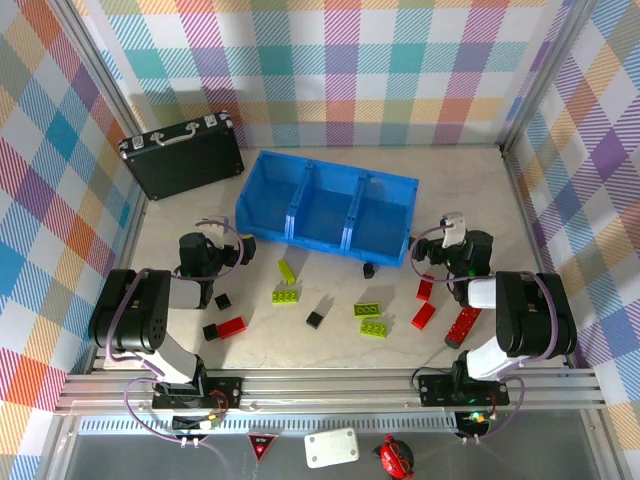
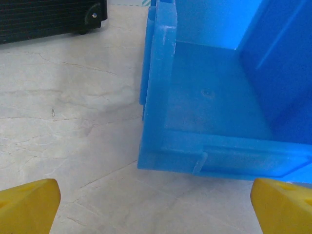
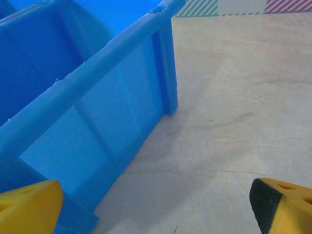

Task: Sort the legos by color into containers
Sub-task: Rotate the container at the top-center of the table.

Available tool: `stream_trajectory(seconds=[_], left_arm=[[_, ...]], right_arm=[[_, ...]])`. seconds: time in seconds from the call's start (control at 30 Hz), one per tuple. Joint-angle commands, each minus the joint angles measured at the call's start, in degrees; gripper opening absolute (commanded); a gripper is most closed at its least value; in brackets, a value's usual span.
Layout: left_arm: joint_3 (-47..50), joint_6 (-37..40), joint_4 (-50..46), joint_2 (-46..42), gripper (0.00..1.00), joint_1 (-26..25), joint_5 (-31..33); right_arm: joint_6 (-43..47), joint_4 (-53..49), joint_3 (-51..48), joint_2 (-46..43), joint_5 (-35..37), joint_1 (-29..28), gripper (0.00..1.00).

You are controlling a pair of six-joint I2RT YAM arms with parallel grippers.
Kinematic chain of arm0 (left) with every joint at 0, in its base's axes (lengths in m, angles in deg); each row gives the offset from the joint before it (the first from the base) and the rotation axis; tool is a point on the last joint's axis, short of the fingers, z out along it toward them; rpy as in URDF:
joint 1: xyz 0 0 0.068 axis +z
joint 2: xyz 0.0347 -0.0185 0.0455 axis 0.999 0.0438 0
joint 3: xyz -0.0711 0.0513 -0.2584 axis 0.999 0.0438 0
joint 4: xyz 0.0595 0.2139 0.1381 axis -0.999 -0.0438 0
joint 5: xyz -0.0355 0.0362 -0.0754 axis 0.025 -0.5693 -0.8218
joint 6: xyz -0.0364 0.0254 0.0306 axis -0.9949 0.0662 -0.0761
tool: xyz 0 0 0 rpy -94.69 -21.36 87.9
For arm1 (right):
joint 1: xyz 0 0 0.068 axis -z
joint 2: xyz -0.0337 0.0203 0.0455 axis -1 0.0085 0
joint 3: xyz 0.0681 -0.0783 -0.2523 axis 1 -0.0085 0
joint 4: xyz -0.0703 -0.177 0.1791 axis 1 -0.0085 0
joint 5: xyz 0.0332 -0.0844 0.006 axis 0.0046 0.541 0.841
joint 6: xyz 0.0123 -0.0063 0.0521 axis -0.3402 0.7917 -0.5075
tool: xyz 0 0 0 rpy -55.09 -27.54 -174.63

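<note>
Rail: an aluminium rail runs across the bottom of the top view, with both arm bases bolted to it; below it sit a white plate and a red knob; any print on them is too small to read
Left gripper: the left gripper has its jaws spread wide; its yellow fingertips sit in the lower corners of the left wrist view; only pale marbled table lies between them; it faces the bin's near left corner
Right gripper: the right gripper gapes just as wide and holds nothing; it points along the bin's right end wall, with bare table to the right
Red pieces: red bricks; one at lower left beside a black cube, two at centre right; the long red bar lies just right of those, beside the right arm
Black pieces: black cubes; two at lower left, one mid-table, one just in front of the bin's right compartment
Green pieces: lime plates; two close together at centre, two left of centre, the farther one lying askew
Bin: the blue bin stands beyond the bricks at centre frame, three compartments side by side; every brick lies on the table outside it
Briefcase: a black briefcase at upper left, metal-edged, handle along its far edge; near the bin's left end but apart
Walls: a plaid wall in pastel checks at the back
</note>
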Motion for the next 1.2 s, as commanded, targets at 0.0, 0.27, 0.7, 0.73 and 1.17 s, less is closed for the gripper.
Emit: stream_trajectory(seconds=[0.0,0.27,0.7,0.73,1.17], left_arm=[[0.68,1.15,1.97,-0.26,1.0,0.38,-1.86],[0.68,1.15,1.97,-0.3,1.0,0.4,-1.77],[0.74,1.1,2.03,-0.34,1.0,0.38,-1.79],[0.68,1.07,2.05,-0.28,1.0,0.4,-1.79],[0.56,0.63,2.05,-0.22,1.0,1.02,-2.32]], right_arm=[[0.88,1.01,0.76,-0.1,-3.0,-0.09,0.99],[0.88,1.1,0.67,-0.24,-2.98,-0.04,0.99],[0.75,1.19,0.68,-0.1,-2.68,-0.06,0.99],[0.02,0.75,0.88,-0.1,-0.71,-0.04,0.99],[-1.53,0.05,1.29,-0.14,3.59,-0.2,0.99]])
